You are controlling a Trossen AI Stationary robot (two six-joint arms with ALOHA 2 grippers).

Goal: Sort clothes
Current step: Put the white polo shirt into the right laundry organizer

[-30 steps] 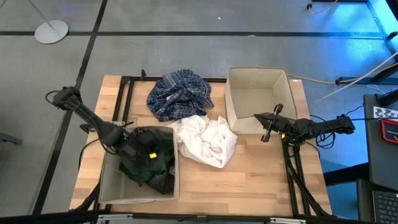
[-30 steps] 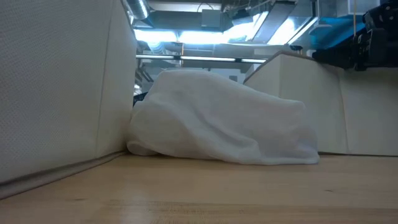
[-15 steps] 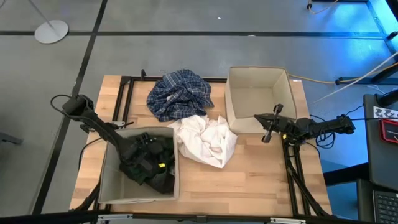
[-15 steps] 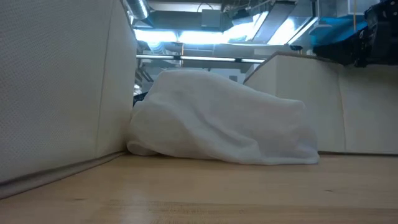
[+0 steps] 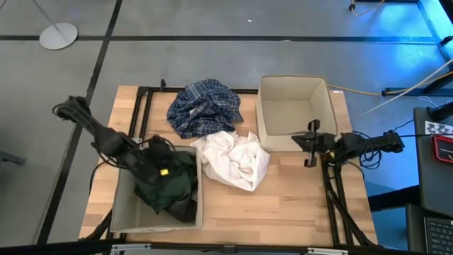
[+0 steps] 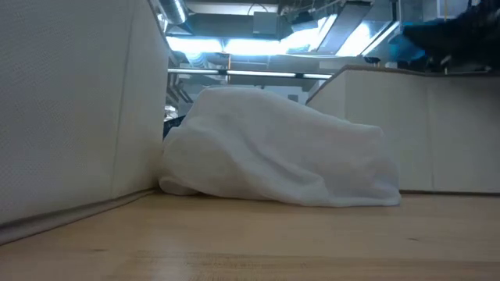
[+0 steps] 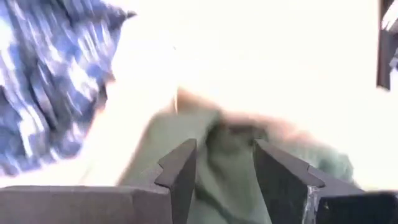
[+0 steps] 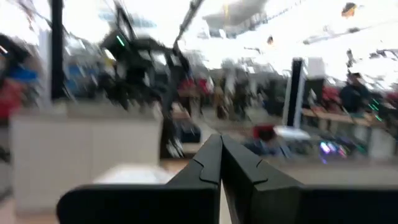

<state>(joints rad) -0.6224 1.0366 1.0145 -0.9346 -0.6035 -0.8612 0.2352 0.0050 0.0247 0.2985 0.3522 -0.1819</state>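
Note:
My left gripper [image 5: 168,164] is open over the left beige bin [image 5: 122,207], just above a dark green piece [image 5: 170,187]. That piece lies in the bin beside a dark grey-black piece [image 5: 186,209], and it shows past the fingers in the left wrist view [image 7: 224,155]. A white piece [image 5: 233,159] lies crumpled on the table's middle and also shows in the low view [image 6: 273,152]. A blue-and-white plaid shirt [image 5: 205,106] lies behind it. My right gripper [image 5: 308,159] is shut and empty at the near wall of the right bin [image 5: 294,106].
The two beige bins stand at the near left and far right of the wooden table [image 5: 297,205]. In the low view their walls [image 6: 78,109] [image 6: 414,133] flank the white piece. A black frame [image 5: 141,106] runs along the table's left and far sides.
My left gripper first reached farther into the left bin over the dark clothes, then drew back toward the table's far left edge. The green piece now lies uncovered in the bin. My right gripper has turned a little at the wrist and risen slightly.

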